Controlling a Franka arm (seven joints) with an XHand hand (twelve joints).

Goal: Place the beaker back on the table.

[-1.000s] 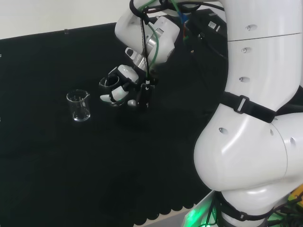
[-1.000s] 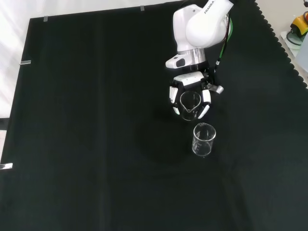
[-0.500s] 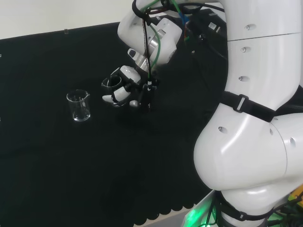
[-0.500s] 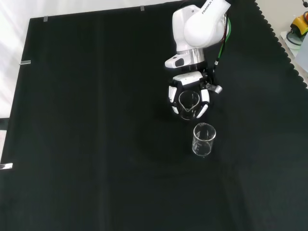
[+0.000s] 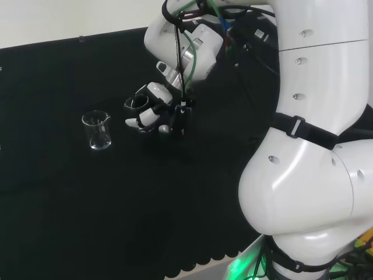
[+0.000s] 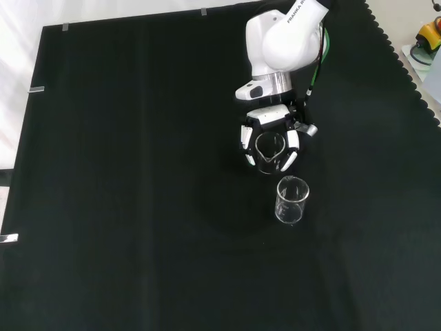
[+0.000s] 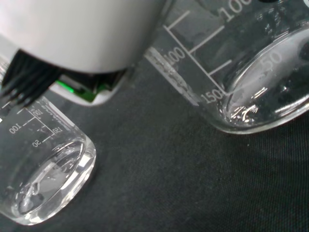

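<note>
Seemingly empty, clear beaker [image 6: 269, 147] in hand [image 6: 269, 135].

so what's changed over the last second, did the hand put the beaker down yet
Barely anything. The hand has shifted very slightly away from the free-standing beaker in the front view, its fingers still curled round the held beaker; it has not let go. The free-standing beaker stayed put on the black cloth.

Lab bench, black cloth [image 6: 124, 172], graduated glass beakers [image 6: 292, 200], robot arm [image 5: 315, 146]
</note>
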